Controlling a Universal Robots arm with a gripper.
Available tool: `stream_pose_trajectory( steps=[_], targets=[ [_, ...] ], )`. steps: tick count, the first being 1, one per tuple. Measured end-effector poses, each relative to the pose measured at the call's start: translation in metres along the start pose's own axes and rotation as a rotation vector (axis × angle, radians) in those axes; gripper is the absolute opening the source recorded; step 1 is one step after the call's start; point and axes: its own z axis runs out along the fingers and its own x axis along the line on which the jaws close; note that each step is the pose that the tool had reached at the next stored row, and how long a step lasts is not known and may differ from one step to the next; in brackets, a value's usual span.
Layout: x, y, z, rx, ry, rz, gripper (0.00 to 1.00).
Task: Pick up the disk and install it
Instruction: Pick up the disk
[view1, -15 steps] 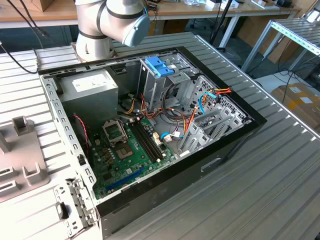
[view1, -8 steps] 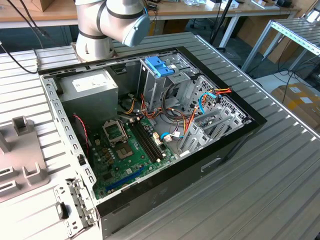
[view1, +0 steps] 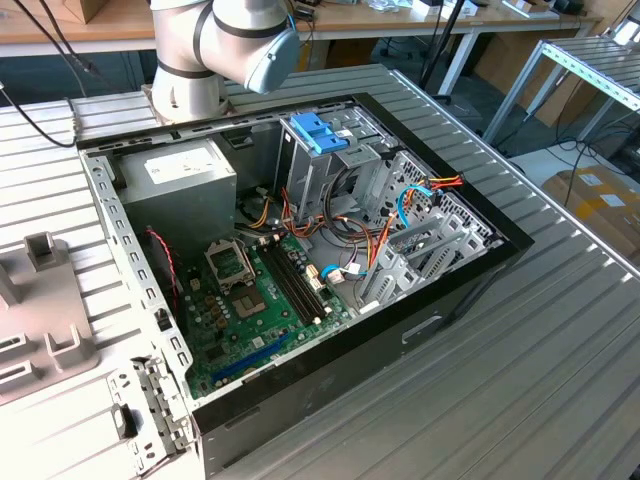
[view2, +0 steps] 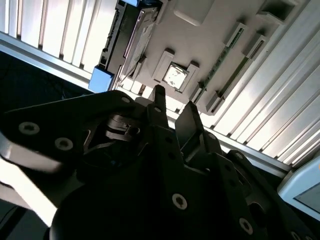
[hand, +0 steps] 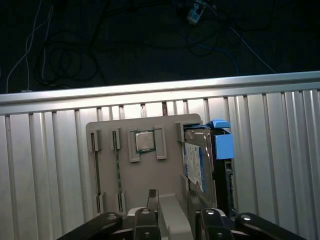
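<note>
Ribbed aluminium slats form the tabletop (view1: 520, 380), and behind it stand wooden benches and a dark floor strewn with cables. On the tabletop lies an open black desktop computer case (view1: 420, 325) with a green motherboard (view1: 255, 300), a grey boxed power supply (view1: 180, 180) and a tall metal drive cage (view1: 305, 175) topped by a blue plastic bracket (view1: 318, 130). The pale grey robot arm (view1: 225, 40) rises behind the case. At the exterior view's left sits a flat grey moulded fixture tray (view1: 45, 320), well apart from the drive cage.

In the first wrist view the same tray (hand: 145, 175) carries a square silver processor chip (hand: 145, 141) seated between two raised blocks and thin green memory sticks (hand: 117, 170) set on edge in slots. The flat, dark grey metal disk (hand: 195, 162) stands on edge in the tray's outer slot, with its light-blue plastic end tab (hand: 223, 145) sticking out past the tray's rim. In the second wrist view the disk (view2: 125, 35) is again in that slot.

The black hand (view2: 174, 102) hangs above the tray, nearer the chip than the disk. Its fingers (view2: 159, 97) are a little apart, with nothing between them, and touch neither.
</note>
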Motion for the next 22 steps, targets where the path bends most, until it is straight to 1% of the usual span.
stream_pose_trajectory(
  steps=[2,3,4,8,22],
  targets=[
    [0.0,0.0,0.0,0.0,-0.0004,0.0,0.48],
    [0.0,0.0,0.0,0.0,-0.0006,0.0,0.48],
    [0.0,0.0,0.0,0.0,-0.0007,0.0,0.54],
    [-0.0002,0.0,0.0003,0.0001,-0.0013,0.0,0.54],
    [-0.005,0.0004,0.0029,0.0,-0.0012,0.0,0.54]
  ],
)
